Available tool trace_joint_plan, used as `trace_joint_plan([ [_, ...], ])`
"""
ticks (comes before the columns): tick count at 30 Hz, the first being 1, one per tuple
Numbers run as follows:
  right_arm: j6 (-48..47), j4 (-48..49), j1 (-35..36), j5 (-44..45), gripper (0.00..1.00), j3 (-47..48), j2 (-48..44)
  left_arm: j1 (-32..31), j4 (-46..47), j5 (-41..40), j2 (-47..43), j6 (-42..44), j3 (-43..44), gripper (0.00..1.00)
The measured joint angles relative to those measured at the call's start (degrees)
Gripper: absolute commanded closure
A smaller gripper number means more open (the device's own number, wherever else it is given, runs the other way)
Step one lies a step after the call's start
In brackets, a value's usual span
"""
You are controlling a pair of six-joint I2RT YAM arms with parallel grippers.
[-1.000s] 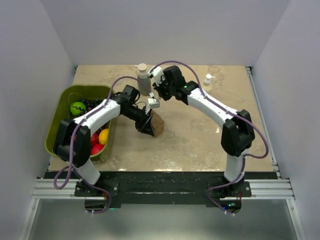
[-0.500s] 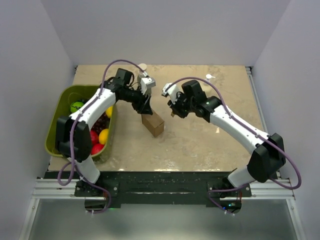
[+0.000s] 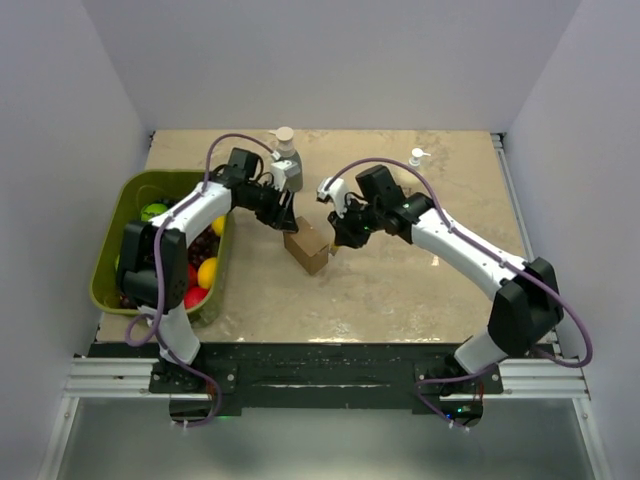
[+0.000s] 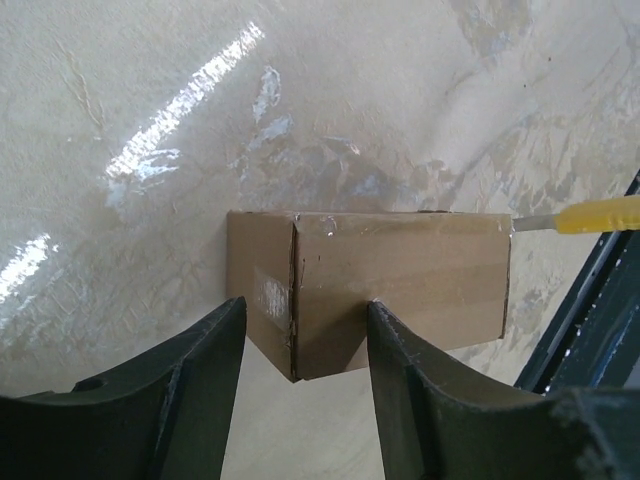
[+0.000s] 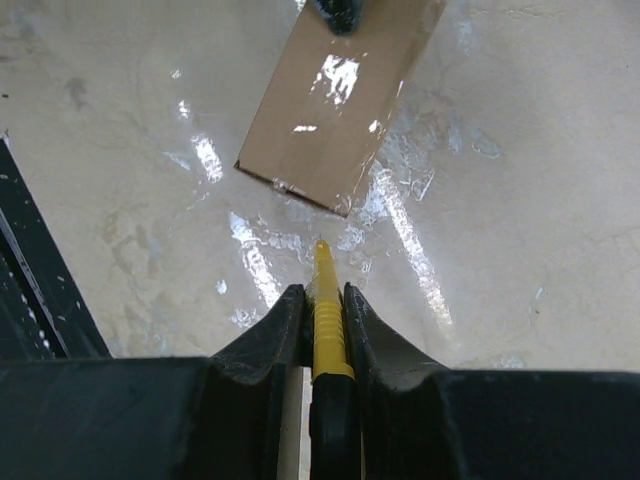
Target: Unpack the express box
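The beige marbled table (image 3: 400, 290) carries a green bin (image 3: 112, 240) of coloured balls along its left edge. Both arms reach in toward the middle of the table.

The cardboard box (image 3: 308, 248) sits there, closed, between the two grippers. From above, its long side runs on a slant from far left to near right. The left gripper (image 3: 283, 212) is just behind its far-left end, and the right gripper (image 3: 340, 235) is close by on its right.

In the left wrist view the box (image 4: 390, 290) lies crosswise, and one lower corner shows in the gap between the fingertips. The left gripper (image 4: 300, 330) is partly open and grasps nothing. I cannot tell whether its fingers (image 4: 190, 385) touch the cardboard.

The right gripper (image 5: 322, 300) is clamped tight on a yellow knife (image 5: 325, 320). The blade points at the near short end of the box (image 5: 340, 110), which stretches away toward the upper right. A sliver of table shows between the tip and the box.

A pump bottle (image 3: 287, 160) stands behind the left gripper, and a smaller one (image 3: 415, 158) stands farther right.
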Motion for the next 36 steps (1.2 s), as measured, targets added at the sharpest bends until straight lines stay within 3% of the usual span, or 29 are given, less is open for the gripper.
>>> trace_joint_plan([
  [17,4.1,5.3,-0.5,14.1,1.00,18.2,17.0,0.3,-1.2,2.3,-6.7,-5.9,-11.0,0.44],
  [21,4.0,6.3,-0.5,19.1,1.00,17.8,15.6,0.3,-5.0,0.5,-6.8,-5.0,-9.3,0.44],
  [26,10.0,7.4,-2.6,23.0,1.00,13.9,6.7,0.4,-7.4,-2.8,-7.0,-2.1,-0.3,0.44],
  [31,19.5,10.5,-4.1,24.4,1.00,9.9,-3.5,0.4,-2.4,-0.8,-6.9,-1.1,3.6,0.42],
  [36,23.7,11.7,-1.6,23.9,1.00,7.8,-3.8,0.4,2.9,1.1,-3.0,-2.4,3.6,0.42],
])
